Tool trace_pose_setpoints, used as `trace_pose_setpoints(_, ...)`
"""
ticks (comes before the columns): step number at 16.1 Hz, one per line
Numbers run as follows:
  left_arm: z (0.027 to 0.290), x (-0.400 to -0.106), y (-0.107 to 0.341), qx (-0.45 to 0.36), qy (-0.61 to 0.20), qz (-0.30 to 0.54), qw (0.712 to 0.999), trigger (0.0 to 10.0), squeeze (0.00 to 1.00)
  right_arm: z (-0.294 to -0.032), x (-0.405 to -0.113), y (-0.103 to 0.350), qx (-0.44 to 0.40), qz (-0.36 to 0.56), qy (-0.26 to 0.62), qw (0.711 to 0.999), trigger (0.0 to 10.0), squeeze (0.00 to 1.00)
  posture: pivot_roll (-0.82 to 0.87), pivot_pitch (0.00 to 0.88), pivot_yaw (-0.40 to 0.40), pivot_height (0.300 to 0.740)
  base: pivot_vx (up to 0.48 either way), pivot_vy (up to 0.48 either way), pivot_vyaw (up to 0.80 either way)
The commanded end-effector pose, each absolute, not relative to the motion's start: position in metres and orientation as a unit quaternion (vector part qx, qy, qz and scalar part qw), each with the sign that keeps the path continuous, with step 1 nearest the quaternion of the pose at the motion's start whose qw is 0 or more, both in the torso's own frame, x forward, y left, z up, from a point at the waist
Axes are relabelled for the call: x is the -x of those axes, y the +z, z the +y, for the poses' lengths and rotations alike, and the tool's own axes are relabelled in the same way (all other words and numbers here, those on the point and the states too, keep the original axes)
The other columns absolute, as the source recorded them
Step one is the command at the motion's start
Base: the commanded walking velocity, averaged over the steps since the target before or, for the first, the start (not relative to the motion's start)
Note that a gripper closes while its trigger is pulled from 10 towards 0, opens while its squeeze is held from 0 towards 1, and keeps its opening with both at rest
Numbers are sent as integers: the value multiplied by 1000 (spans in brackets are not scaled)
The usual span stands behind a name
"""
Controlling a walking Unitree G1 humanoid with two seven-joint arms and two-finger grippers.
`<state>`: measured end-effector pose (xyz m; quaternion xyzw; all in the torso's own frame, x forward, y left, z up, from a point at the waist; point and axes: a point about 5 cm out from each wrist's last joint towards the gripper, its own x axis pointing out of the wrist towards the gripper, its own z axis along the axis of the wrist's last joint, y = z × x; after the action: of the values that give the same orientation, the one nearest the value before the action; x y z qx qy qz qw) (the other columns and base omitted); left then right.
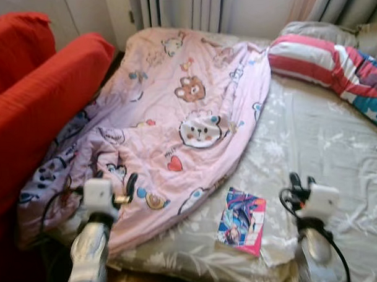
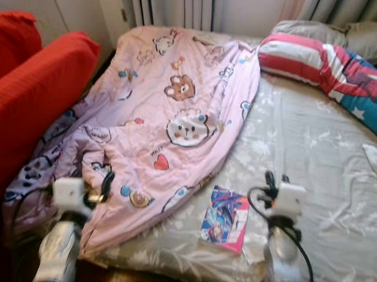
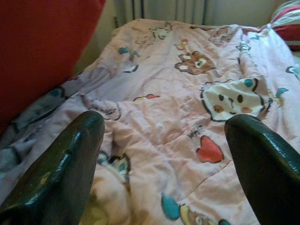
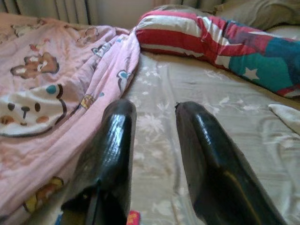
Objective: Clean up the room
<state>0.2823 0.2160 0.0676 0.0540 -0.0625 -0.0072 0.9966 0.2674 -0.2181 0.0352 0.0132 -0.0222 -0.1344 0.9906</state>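
I'm at the approach step: my left gripper (image 1: pixel 123 188) hangs spread wide over the pink blanket (image 1: pixel 187 116), heaped at ten o'clock on the bed (image 1: pixel 312 143). My right gripper (image 1: pixel 295 185), slightly parted, holds nothing. Next, I'd lower and pinch the near hem.

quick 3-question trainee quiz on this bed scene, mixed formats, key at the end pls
1. True or false: the book lies on top of the pink blanket.
2. Multiple choice: the left gripper is A) shut on the blanket, B) open above the blanket, C) open above the book.
3. Fill in: the striped pillow lies on the robot's ____ side of the bed.

Key:
1. False. The book lies on the grey sheet, beside the blanket's edge.
2. B. Its fingers stand wide apart with the blanket between and below them.
3. Right. The right gripper, slightly open, points toward it.
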Motion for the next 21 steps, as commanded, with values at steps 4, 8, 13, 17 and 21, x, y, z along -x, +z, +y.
trace_pose_setpoints(4,214,-285,69,-48,-8,-55,997,10000,0,-218,-262,32,-15,-9,-140,990,10000,0,143,183,-64,740,0,0,-167)
trace_pose_setpoints(8,209,-281,67,-50,-16,-45,998,10000,0,-214,-257,27,-21,7,-130,991,10000,0,148,192,-72,740,0,0,-763)
trace_pose_setpoints(13,208,-278,67,-51,-19,-45,998,10000,0,-211,-257,27,-21,10,-122,992,10000,0,154,191,-68,740,0,0,-604)
trace_pose_setpoints(17,206,-275,67,-52,-19,-41,998,10000,0,-206,-263,34,-19,3,-106,994,10000,0,161,191,-68,740,0,0,0)
trace_pose_setpoints(21,216,-273,71,-53,7,-46,998,10000,0,-211,-269,41,-20,-7,-113,993,10000,0,155,202,-68,740,0,0,0)
